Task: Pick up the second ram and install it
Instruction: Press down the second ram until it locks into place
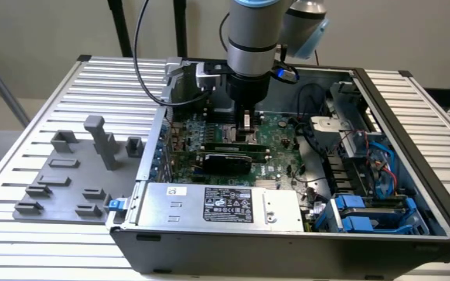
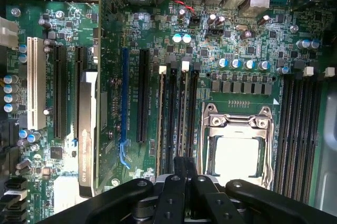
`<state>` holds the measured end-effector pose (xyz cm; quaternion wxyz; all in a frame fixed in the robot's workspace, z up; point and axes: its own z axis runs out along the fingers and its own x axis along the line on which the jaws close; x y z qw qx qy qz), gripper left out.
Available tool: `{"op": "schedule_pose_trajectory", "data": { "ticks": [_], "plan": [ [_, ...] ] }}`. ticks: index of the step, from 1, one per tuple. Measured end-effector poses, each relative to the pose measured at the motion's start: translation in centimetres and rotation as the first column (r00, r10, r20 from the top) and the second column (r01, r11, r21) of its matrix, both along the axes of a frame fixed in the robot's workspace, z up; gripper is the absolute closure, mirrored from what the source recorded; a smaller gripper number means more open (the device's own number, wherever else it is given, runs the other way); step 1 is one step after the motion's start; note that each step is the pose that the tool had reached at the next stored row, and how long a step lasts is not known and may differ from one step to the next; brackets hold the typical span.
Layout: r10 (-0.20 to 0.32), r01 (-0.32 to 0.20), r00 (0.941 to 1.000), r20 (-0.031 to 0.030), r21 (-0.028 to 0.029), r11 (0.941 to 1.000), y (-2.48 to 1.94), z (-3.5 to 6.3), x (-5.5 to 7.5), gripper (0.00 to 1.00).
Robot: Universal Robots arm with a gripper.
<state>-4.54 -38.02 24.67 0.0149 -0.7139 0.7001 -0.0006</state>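
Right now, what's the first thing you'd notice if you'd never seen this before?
The big silver and black robot arm reaching straight down into an open computer case, with its gripper shut just above the green motherboard. Beside the case, on the exterior view's left, grey plastic blocks stand on a flat grey tray on the ribbed metal table.

Arm (image 1: 252, 35): silver-grey cylindrical tube, pale blue joint cap at top, black wrist section below. Blue-and-black connector beside the wrist; black cable looping off it. Gripper (image 2: 184, 168): matt black, jointed linkage arms with round recessed pivot screws, narrow flat black fingers (image 2: 180, 167).
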Motion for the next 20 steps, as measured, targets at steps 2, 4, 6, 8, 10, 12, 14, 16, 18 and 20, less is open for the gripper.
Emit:
{"op": "schedule_pose_trajectory", "data": {
  "ticks": [2, 4, 6, 8, 10, 12, 14, 16, 18, 20],
  "plan": [
    [0.0, 0.0, 1.0, 0.0, 0.0, 1.0, 0.0, 0.0, 0.0, 0.89],
    [0.0, 0.0, 1.0, 0.0, 0.0, 1.0, 0.0, 0.0, 0.0, 0.89],
    [0.0, 0.0, 1.0, 0.0, -0.0001, 1.0, 0.0, -0.01, 0.0, 0.89],
    [0.0, 0.0, 1.0, 0.0002, 0.0002, 1.0, 0.01, -0.1, -0.1, 0.89],
    [0.0, 0.0, 1.0, 0.0001, -0.0001, 1.0, 0.0, -0.3, -0.1, 0.89],
    [0.0, 0.0, 1.0, 0.0, 0.0, 1.0, 0.0, -0.57, -0.1, 0.89],
    [0.0, 0.0, 1.0, -0.0005, 0.0001, 1.0, 0.0, -0.87, -0.1, 0.89],
    [-0.001, 0.001, 1.0, -0.0008, 0.0, 1.0, 0.0, -1.22, -0.1, 0.89],
    [-0.001, 0.001, 1.0, -0.001, -0.0002, 1.0, 0.0, -1.59, -0.1, 0.89],
    [-0.001, 0.001, 1.0, -0.0019, -0.0017, 1.0, -0.02, -1.88, -0.1, 0.89]
  ]
}}
